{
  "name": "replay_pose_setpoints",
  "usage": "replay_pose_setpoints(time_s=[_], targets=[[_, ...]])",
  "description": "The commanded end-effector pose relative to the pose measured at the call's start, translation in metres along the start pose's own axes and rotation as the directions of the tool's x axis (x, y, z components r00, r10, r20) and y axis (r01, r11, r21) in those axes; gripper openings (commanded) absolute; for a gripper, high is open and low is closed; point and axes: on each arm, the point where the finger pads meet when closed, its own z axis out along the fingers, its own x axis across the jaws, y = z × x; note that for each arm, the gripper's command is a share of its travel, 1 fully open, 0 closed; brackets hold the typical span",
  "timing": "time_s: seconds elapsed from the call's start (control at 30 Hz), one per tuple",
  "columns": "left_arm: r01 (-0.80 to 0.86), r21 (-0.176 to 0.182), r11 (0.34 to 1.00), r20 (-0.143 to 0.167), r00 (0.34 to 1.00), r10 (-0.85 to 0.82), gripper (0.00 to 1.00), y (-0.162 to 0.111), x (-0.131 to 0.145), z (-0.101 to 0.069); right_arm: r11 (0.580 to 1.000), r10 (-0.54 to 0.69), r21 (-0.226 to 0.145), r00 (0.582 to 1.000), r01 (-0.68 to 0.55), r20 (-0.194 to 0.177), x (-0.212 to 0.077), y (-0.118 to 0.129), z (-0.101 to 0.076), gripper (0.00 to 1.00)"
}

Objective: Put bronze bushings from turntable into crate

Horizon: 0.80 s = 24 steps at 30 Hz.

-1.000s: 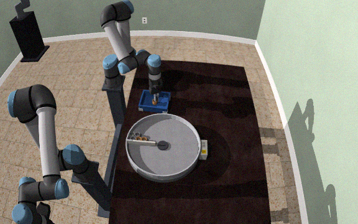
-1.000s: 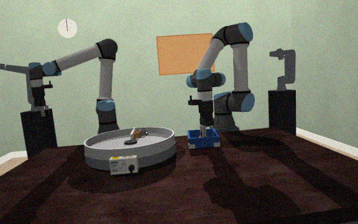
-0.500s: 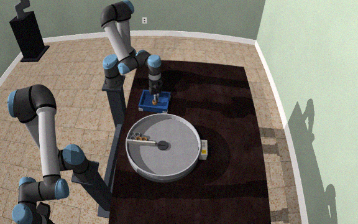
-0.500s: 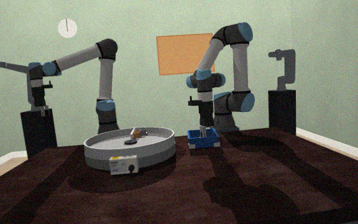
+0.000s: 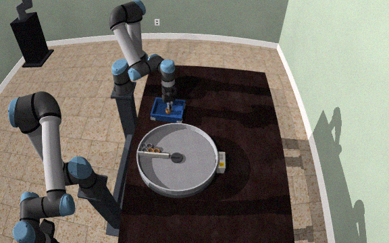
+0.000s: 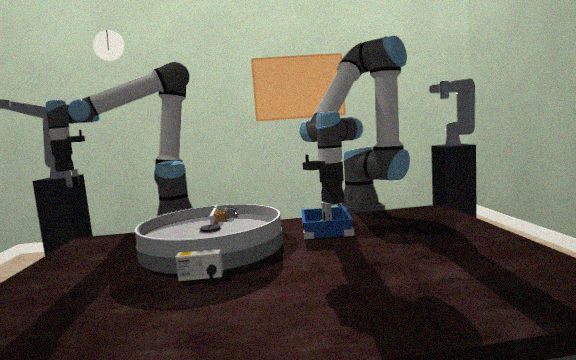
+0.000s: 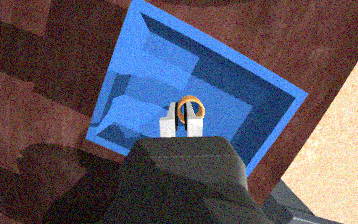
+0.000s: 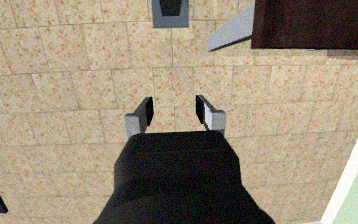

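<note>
The blue crate (image 5: 166, 119) (image 6: 329, 230) (image 7: 230, 52) sits level between its white corner guides. My left gripper (image 5: 169, 106) (image 6: 327, 216) (image 7: 180, 110) is inside the crate's outline, low, shut on the wall of a bronze bushing (image 7: 202, 111) (image 5: 168, 111), one finger inside the ring. Two bronze bushings (image 5: 157, 150) (image 6: 220, 216) lie on the grey turntable (image 5: 191, 175) (image 6: 258, 250), against a light bar. Several steel bushings (image 5: 150, 146) lie beside them near the rim. My right gripper (image 8: 174, 104) (image 6: 71, 183) is open and empty, over the floor, away from the table.
The light bar (image 5: 154, 154) runs from the turntable's hub (image 5: 177, 157) to its rim. A control box (image 5: 221, 162) (image 6: 199, 265) is on the turntable's side. The crate's walls stand clear of my left fingers. The turntable's rim is near the crate.
</note>
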Motion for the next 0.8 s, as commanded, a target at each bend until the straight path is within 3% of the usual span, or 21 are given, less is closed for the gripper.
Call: replay_pose_setpoints(time_s=[0.0, 0.53, 0.57, 0.77], targets=[[0.000, 0.001, 1.000, 0.001, 1.000, 0.000, 0.00, -0.0004, -0.0002, -0.0004, 1.000, 0.000, -0.002, 1.000, 0.000, 0.000, 0.0001, 0.0004, -0.0005, 1.00], [0.000, 0.001, 1.000, 0.001, 1.000, 0.000, 0.00, -0.0004, -0.0002, -0.0004, 1.000, 0.000, -0.002, 1.000, 0.000, 0.000, 0.0001, 0.0004, -0.0005, 1.00], [0.000, 0.001, 1.000, 0.001, 1.000, 0.000, 0.41, -0.0004, -0.0002, -0.0004, 1.000, 0.000, -0.002, 1.000, 0.000, 0.000, 0.0001, 0.0004, -0.0005, 1.00], [0.000, 0.001, 1.000, 0.001, 1.000, 0.000, 0.41, -0.0004, -0.0002, -0.0004, 1.000, 0.000, -0.002, 1.000, 0.000, 0.000, 0.0001, 0.0004, -0.0005, 1.00]])
